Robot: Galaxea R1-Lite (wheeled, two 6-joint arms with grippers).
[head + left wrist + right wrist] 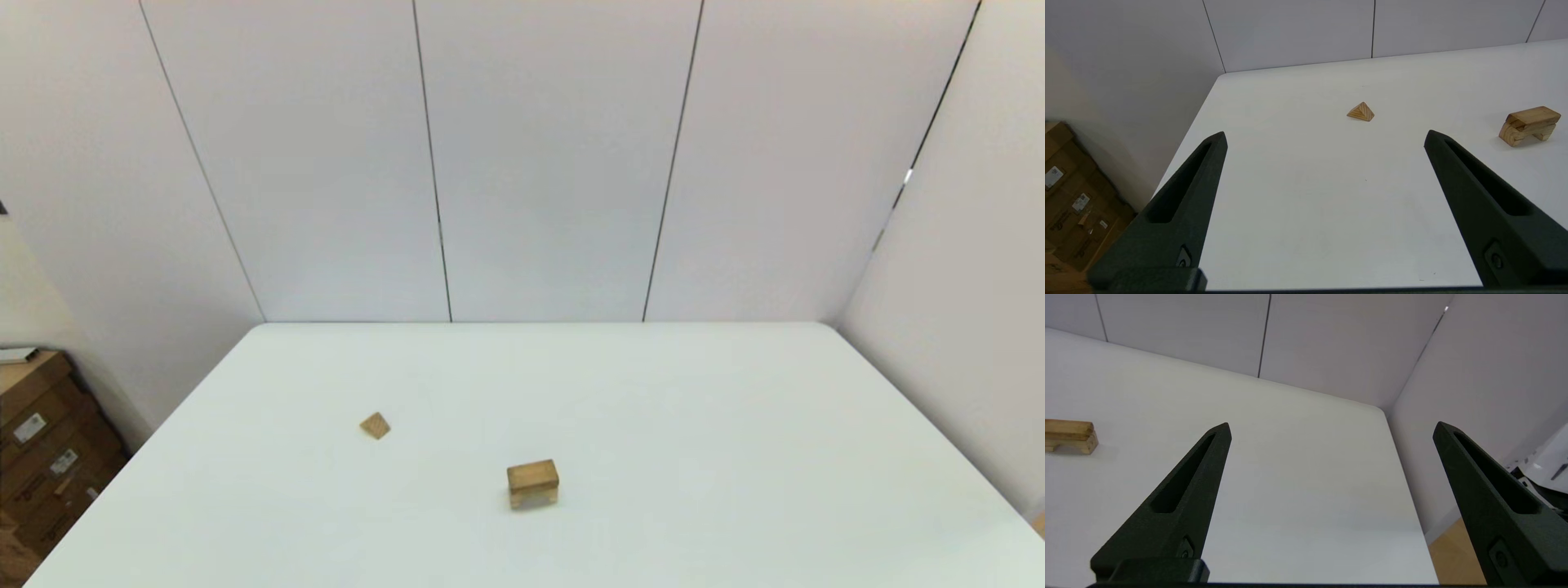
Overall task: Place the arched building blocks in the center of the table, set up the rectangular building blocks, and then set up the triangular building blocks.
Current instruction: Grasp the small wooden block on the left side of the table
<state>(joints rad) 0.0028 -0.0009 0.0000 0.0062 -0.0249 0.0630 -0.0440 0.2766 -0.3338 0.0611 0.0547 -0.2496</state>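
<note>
The rectangular building block (1533, 115) already lies flat on the arched building block (1521, 131), near the middle of the worktop (735, 425) toward its near edge. The triangular building block (1361, 112) sits alone, well apart toward the left edge. It lies ahead of the left gripper (1325, 136), whose fingers stand wide apart, so that arm looks the nearer one. The right gripper (1331, 428), fingers also spread, is parked over the right side. Bare surface surrounds the wedge.
</note>
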